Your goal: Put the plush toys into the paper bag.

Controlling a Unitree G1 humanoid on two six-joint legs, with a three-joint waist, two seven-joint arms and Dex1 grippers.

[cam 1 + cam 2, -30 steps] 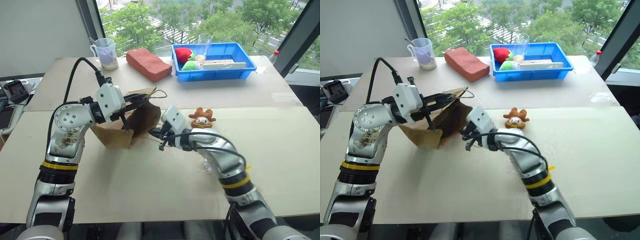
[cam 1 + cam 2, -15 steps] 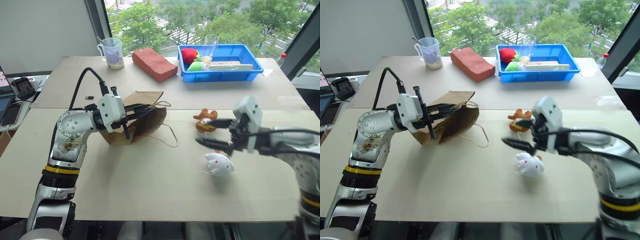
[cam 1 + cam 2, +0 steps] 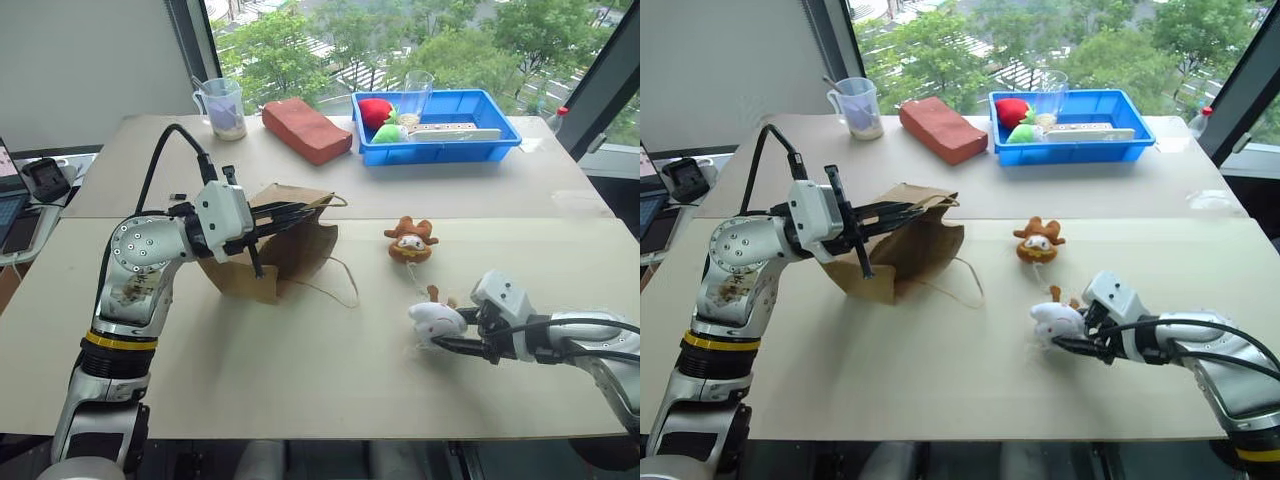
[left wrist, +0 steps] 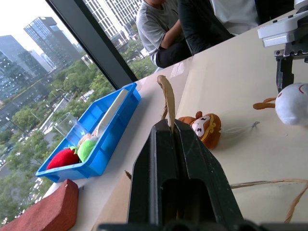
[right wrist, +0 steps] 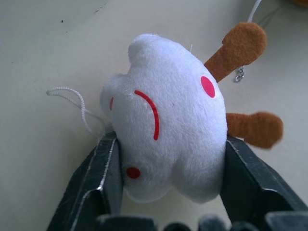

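Observation:
The brown paper bag (image 3: 268, 256) lies on its side on the left of the table, mouth toward the middle. My left gripper (image 3: 318, 206) is shut on its upper rim and holds the mouth up, and the left wrist view shows a strip of paper pinched between the fingers (image 4: 163, 144). The brown plush toy (image 3: 411, 240) sits on the table right of the bag. The white plush toy (image 3: 436, 320) lies nearer the front. My right gripper (image 5: 169, 139) is low over the table, its fingers (image 5: 108, 178) pressed against both sides of the white toy.
A blue bin (image 3: 470, 135) at the back holds red and green soft items and a clear cup. A reddish-brown block (image 3: 303, 128) and a measuring jug (image 3: 222, 107) stand at the back left. A loose bag cord (image 3: 335, 285) trails on the table. People sit beyond the table (image 4: 192, 24).
My right gripper left the bag's mouth, swung right with its fingers open, came down to the table and closed around the white plush toy. The left gripper kept its hold on the bag.

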